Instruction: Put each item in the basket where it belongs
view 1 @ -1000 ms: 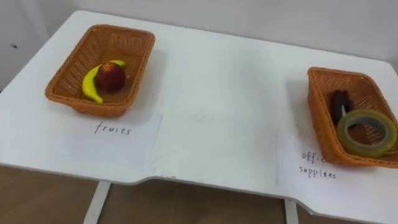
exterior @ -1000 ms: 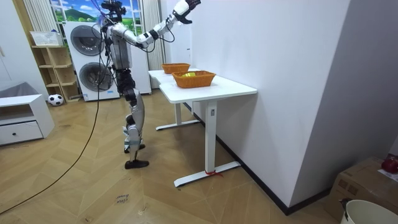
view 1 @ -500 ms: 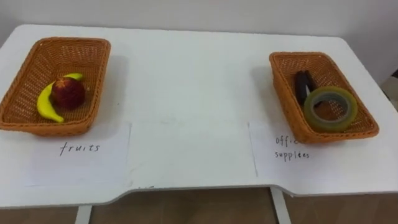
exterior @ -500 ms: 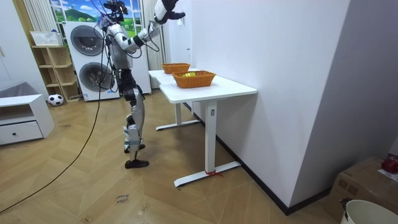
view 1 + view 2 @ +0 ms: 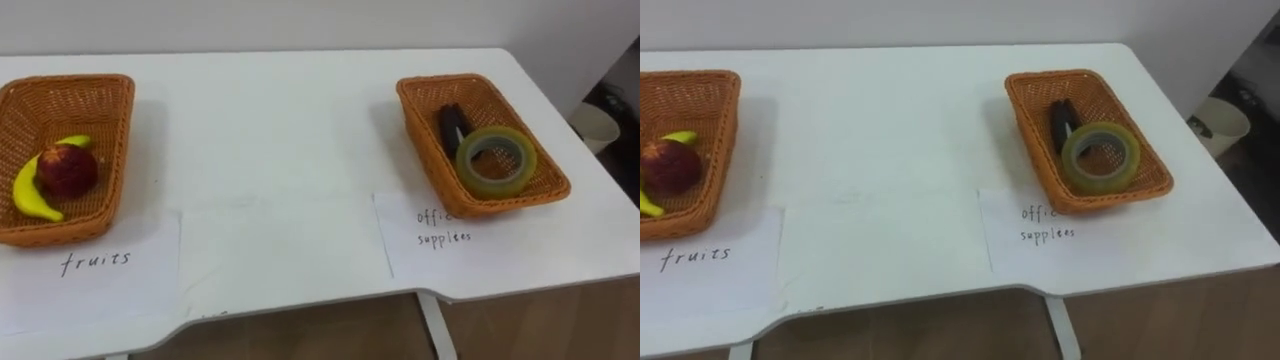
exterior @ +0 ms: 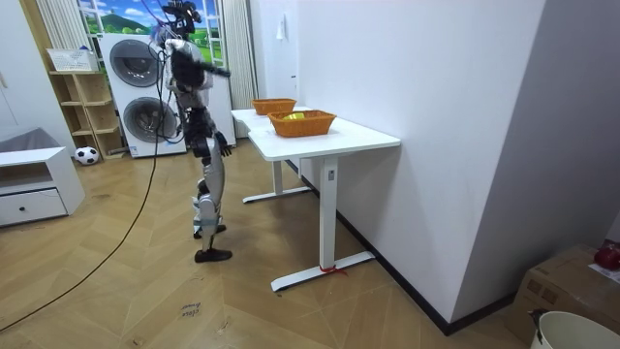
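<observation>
A wicker fruit basket (image 5: 100,95) at the table's left holds a yellow banana (image 5: 28,195) and a red apple (image 5: 67,170). A paper label (image 5: 95,262) lies in front of it. On the right, the office supplies basket (image 5: 425,105) holds a roll of yellowish tape (image 5: 496,160) and a dark object (image 5: 452,125), with its own paper label (image 5: 440,225) in front. In the room view I stand a step back from the white table (image 6: 358,139). One hand (image 6: 224,145) hangs by my hip; I cannot tell which hand it is.
The table's middle (image 5: 270,130) is bare white top. A white bin (image 5: 597,125) stands on the floor past the table's right end. In the room view, washing machines (image 6: 136,87) and a shelf (image 6: 82,107) stand behind me, and a wall runs along the table's far side.
The head camera has swung right, so both baskets slid left in the eye view. In the room view my raised arm has come down. The fruit and supplies lie as before.
</observation>
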